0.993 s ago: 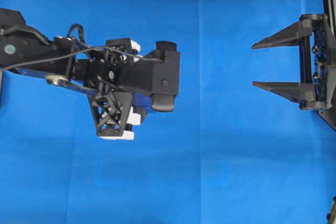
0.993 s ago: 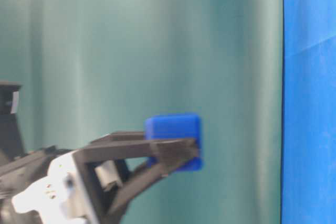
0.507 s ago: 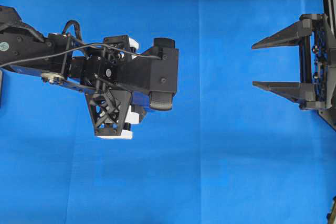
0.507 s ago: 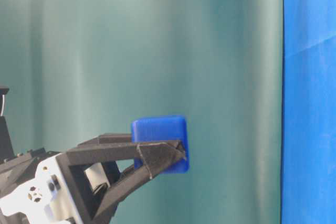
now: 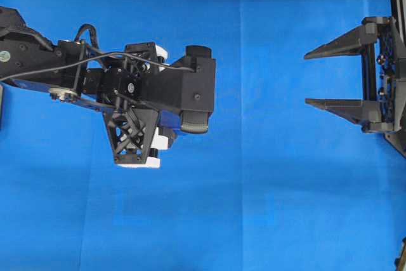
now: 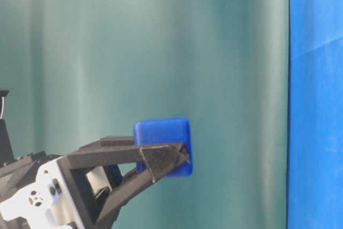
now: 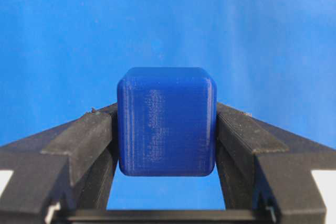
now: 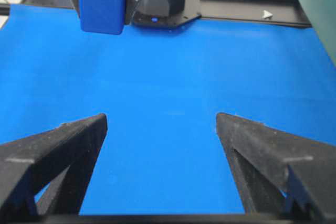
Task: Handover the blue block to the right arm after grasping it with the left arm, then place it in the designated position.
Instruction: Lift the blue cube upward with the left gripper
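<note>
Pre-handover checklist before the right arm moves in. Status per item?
1. Blue block clamped between both left hand fingers: ok.
2. Block lifted clear of the blue cloth: ok, table-level view shows it in the air.
3. Right hand open wide enough for the block: ok.
4. Path between the hands free of objects: ok, bare cloth only.
5. Block faces exposed for a second grip: ok, it sticks out past the fingertips.
6. Designated drop position: cannot tell, no marker shows.

Blue cloth [image 5: 266, 207], green backdrop [image 6: 161, 52].
</note>
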Motion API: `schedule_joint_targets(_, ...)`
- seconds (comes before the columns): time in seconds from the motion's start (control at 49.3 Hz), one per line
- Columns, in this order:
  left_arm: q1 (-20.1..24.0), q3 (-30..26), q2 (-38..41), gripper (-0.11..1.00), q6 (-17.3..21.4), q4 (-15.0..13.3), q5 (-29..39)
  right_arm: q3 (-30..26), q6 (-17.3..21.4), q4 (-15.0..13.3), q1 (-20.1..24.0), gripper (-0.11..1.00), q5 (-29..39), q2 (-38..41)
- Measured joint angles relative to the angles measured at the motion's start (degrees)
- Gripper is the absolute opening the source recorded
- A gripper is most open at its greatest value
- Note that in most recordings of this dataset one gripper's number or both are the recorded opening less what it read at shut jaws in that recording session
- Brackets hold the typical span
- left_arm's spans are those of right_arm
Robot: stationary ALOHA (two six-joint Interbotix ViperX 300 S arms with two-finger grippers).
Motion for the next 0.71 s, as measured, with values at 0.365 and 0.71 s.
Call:
schedule_joint_targets(0.365,0.0,0.0,0.0,0.46,0.0,0.1,-0.3,0.0,0.0,-0.1,0.0,0.98,0.0,0.0)
schedule_joint_targets(0.71,-0.1,4.7,-3.1,0.46,0.5,0.4,-11.2,-0.1,0.0,0.0,0.0,0.98,0.0,0.0)
